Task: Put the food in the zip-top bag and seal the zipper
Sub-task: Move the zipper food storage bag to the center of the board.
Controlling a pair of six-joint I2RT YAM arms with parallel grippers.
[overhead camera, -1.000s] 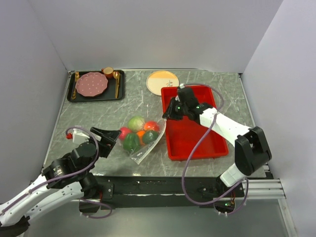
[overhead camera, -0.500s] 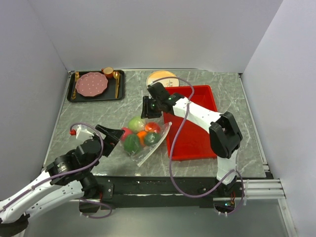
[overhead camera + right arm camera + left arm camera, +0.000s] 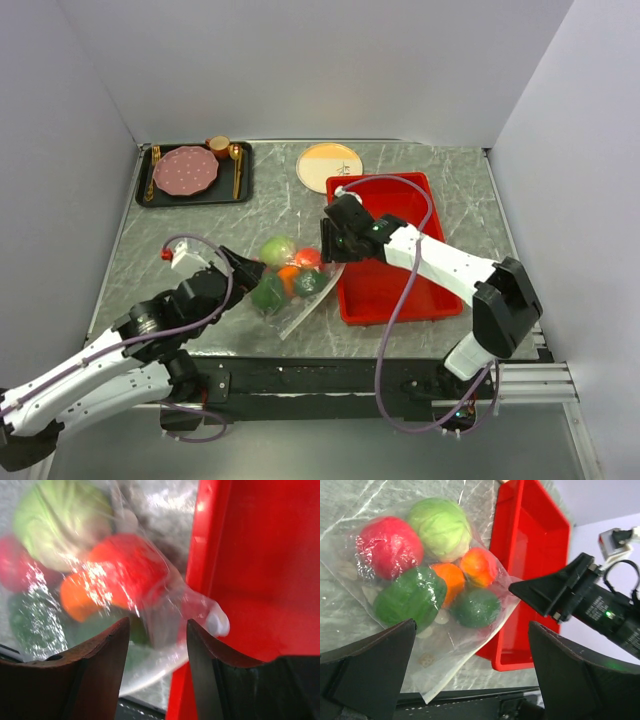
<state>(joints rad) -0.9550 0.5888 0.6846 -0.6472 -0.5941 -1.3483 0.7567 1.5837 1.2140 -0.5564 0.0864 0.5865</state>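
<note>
From above, the zip-top bag (image 3: pixel 290 303) lies on the table (image 3: pixel 200 230) just left of the red tray (image 3: pixel 400 290), its right edge against the tray's left wall. All the food (image 3: pixel 288 272) sits inside it. The zipper (image 3: pixel 306 308) runs along the bag's near edge beside the tray; whether it is sealed cannot be told. The right gripper (image 3: pixel 326 247) hangs over the tray's left wall, at the bag's tray-side edge. The left gripper (image 3: pixel 248 268) is at the side of the bag away from the tray. A yellow plate (image 3: pixel 330 166) lies just behind the tray, and a black tray (image 3: pixel 160 195) with a pink plate (image 3: pixel 185 170) sits well to its left.

In the left wrist view, the left gripper (image 3: pixel 470 630) has its fingers spread wide, grasping nothing, with the bag (image 3: pixel 465 645) between and beyond them. Six pieces of food (image 3: pixel 440 527) show through the plastic: red, light green, two orange and two dark green. The red tray (image 3: pixel 535 540) touches the bag's far corner, and the right gripper (image 3: pixel 522 587) points at that corner from over the tray.

In the right wrist view, the right gripper (image 3: pixel 157 630) has its fingers a narrow gap apart. Crinkled film of the bag (image 3: pixel 165 605) lies in that gap, beside the tray wall (image 3: pixel 205 540). Whether the fingers touch the film cannot be told. The food (image 3: pixel 125 565) is blurred behind the plastic.
</note>
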